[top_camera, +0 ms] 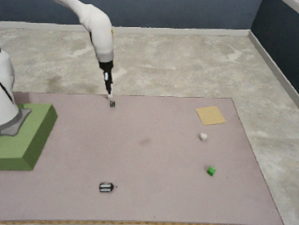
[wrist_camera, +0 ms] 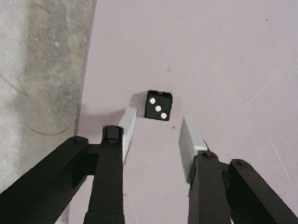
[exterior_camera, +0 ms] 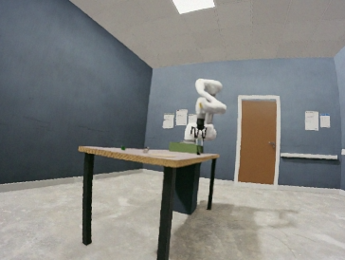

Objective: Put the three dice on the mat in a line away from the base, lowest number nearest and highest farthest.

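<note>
A small black die (top_camera: 112, 104) (wrist_camera: 158, 106) with white pips lies flat near the table's far edge. My gripper (top_camera: 110, 97) (wrist_camera: 157, 126) (exterior_camera: 198, 139) hangs just above it. The fingers are drawn in to a narrow gap, and the die sits beyond the fingertips, not between them. A white die (top_camera: 203, 136) (exterior_camera: 146, 149) lies at the right, just in front of the tan mat (top_camera: 210, 115). A green die (top_camera: 211, 171) (exterior_camera: 122, 147) lies nearer the front right. No die is on the mat.
The pinkish table top (top_camera: 156, 164) ends just behind the black die, with concrete floor (wrist_camera: 40, 63) beyond. The green base block (top_camera: 25, 135) stands at the left. A small black-and-white object (top_camera: 106, 187) lies near the front edge.
</note>
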